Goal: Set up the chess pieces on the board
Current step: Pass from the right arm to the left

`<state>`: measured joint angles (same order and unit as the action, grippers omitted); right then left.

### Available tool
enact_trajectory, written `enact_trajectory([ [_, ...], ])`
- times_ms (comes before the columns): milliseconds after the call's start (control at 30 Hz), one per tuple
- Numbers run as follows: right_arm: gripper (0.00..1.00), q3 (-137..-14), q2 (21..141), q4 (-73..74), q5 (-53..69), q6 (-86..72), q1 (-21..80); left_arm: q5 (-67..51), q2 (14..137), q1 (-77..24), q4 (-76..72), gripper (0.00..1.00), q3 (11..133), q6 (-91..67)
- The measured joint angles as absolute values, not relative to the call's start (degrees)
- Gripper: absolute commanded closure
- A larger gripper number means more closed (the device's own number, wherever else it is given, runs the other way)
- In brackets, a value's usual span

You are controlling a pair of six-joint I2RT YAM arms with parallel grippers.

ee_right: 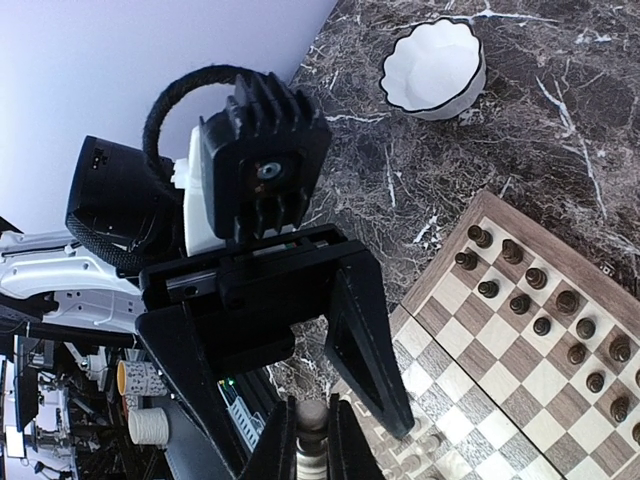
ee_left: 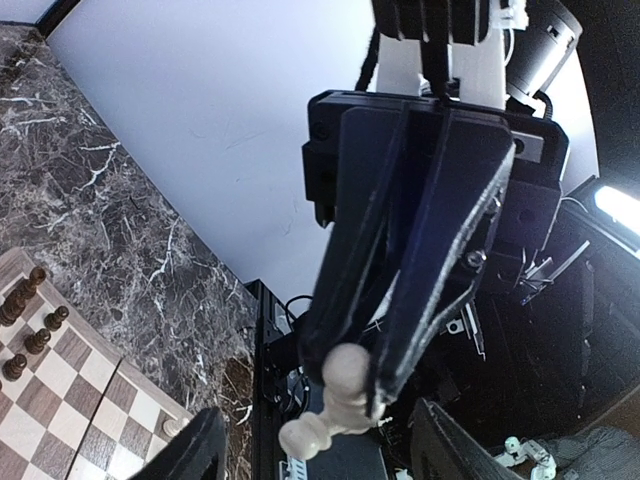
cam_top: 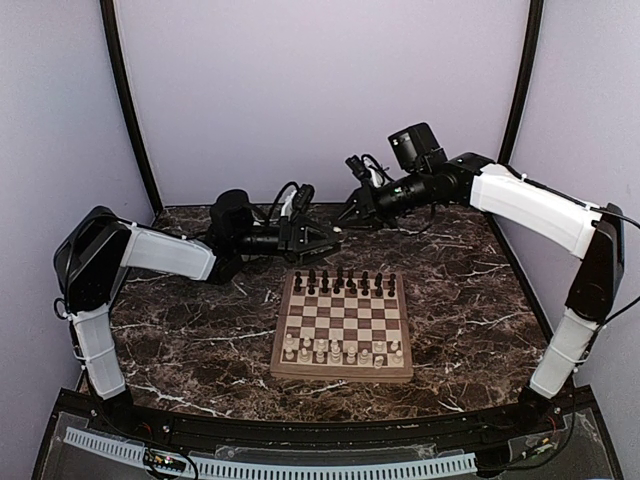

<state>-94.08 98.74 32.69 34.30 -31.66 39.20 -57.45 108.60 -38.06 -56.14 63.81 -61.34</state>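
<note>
The board [cam_top: 342, 325] lies mid-table, with dark chess pieces [cam_top: 345, 283] on its far rows and cream ones [cam_top: 340, 350] on its near rows. My right gripper [cam_top: 352, 213] hangs in the air behind the board's far edge. It is shut on a cream-white piece [ee_left: 340, 395], which also shows between its fingers in the right wrist view [ee_right: 312, 432]. My left gripper [cam_top: 325, 238] faces it tip to tip. Its jaws stand wide open and empty, one finger [ee_left: 200, 445] on each side of the held piece, not touching it.
A white scalloped dish [ee_right: 435, 68] stands on the marble beyond the board's far corner. Purple walls close in the back and sides. Cables trail from both wrists over the far table.
</note>
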Motion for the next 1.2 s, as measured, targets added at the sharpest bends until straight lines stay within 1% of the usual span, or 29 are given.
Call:
enact_trajectory([
  [167, 0.95, -93.56, 98.74, 32.53, 34.33, -31.83, 38.54, -58.13, 108.64, -38.17, -57.41, 0.46, 63.83, -62.15],
  [533, 0.95, -91.85, 98.74, 32.56, 34.28, -31.86, 37.82, -58.48, 108.64, -38.15, -57.93, 0.52, 64.49, -62.35],
  [733, 0.95, -91.79, 98.74, 32.51, 34.28, -31.86, 37.80, -58.46, 108.66, -38.06, -56.99, 0.66, 64.49, -62.26],
  [933, 0.95, -91.77, 98.74, 32.53, 34.26, -31.86, 37.71, -58.15, 108.66, -38.02, -55.57, 0.76, 64.58, -61.93],
  [1067, 0.95, -91.46, 98.74, 32.51, 34.26, -31.86, 37.71, -57.95, 108.66, -37.80, -54.24, 0.77, 64.62, -61.89],
  [1200, 0.95, -91.09, 98.74, 32.51, 34.22, -31.86, 37.71, -57.78, 108.66, -37.78, -52.36, 0.75, 64.86, -61.52],
])
